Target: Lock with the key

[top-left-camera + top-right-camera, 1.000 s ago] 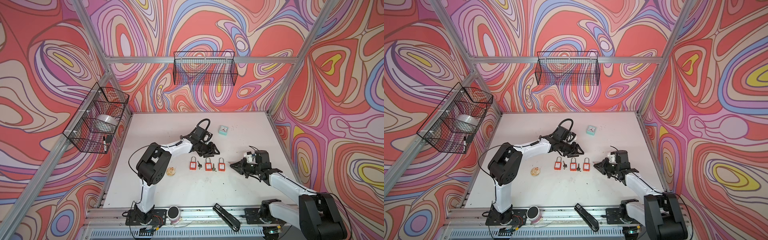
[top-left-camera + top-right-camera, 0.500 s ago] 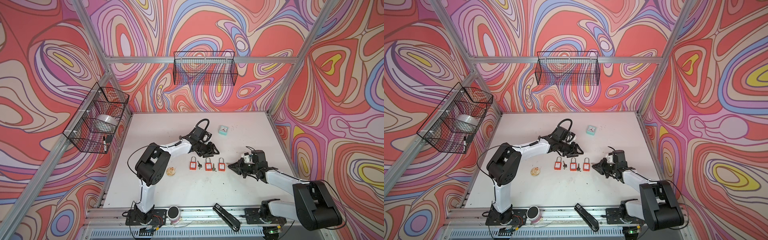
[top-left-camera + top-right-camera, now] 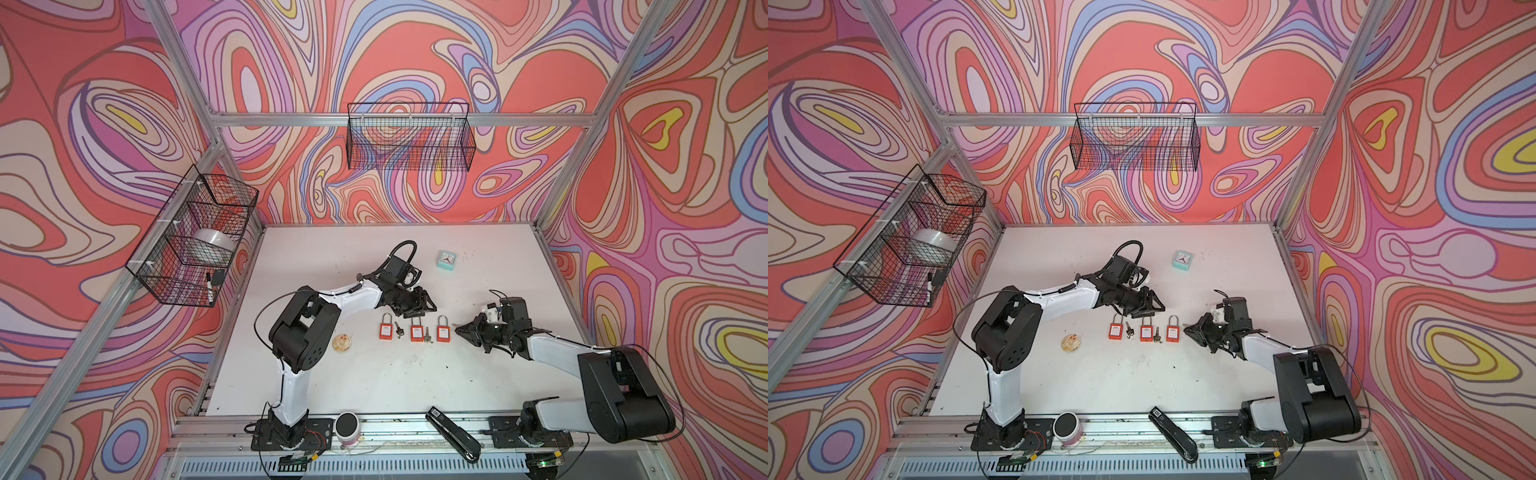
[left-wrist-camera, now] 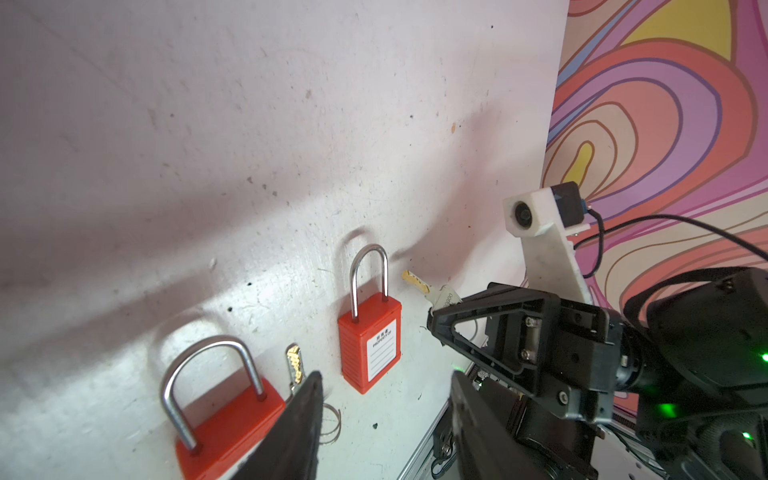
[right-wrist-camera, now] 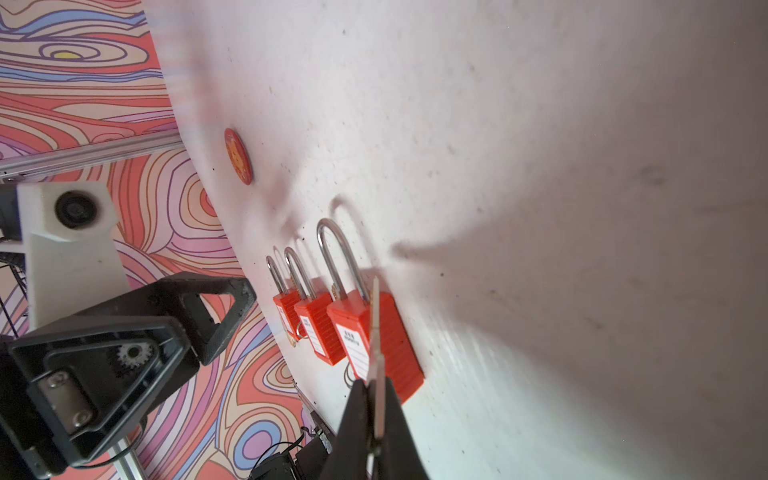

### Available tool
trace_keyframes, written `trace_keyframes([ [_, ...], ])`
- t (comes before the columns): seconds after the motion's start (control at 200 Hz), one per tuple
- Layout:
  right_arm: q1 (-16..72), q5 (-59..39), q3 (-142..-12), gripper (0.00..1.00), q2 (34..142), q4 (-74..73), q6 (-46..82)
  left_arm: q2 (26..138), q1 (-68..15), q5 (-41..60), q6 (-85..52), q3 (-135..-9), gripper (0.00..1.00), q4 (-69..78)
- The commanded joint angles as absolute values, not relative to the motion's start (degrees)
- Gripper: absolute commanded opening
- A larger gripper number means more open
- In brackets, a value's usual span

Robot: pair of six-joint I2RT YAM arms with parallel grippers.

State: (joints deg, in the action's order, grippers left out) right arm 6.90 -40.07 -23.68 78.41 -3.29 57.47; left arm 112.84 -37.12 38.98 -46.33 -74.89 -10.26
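Item: my right gripper, clenched on key; padlock just ahead of blade tip, lying crosswise.

Your scuffed white desk carries three red padlocks flat in a row, near the left fingers, just off the tips of the right fingers. Two keys lie in the gaps. A round badge lies beyond the row's far end, and a teal clock sits well behind both sets of fingers.
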Motion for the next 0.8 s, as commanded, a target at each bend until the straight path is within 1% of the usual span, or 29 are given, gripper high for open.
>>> trace_keyframes([
  [0.0, 7.2, -39.0, -24.8, 0.00, 78.8, -3.1, 56.7, 110.4, -36.7, 38.8, -47.1, -74.2, 0.51, -8.7],
  [0.31, 7.1, -38.2, -25.2, 0.00, 78.4, 1.1, 55.4, 109.8, -36.7, 39.2, -47.0, -73.5, 0.51, -8.7],
  [0.481, 7.1, -38.5, -25.1, 0.03, 79.5, 0.4, 55.6, 109.5, -36.6, 39.0, -46.9, -73.1, 0.51, -8.7],
  [0.796, 7.1, -37.6, -24.8, 0.23, 76.8, 2.4, 55.6, 109.1, -36.5, 38.8, -46.8, -72.5, 0.52, -8.8],
])
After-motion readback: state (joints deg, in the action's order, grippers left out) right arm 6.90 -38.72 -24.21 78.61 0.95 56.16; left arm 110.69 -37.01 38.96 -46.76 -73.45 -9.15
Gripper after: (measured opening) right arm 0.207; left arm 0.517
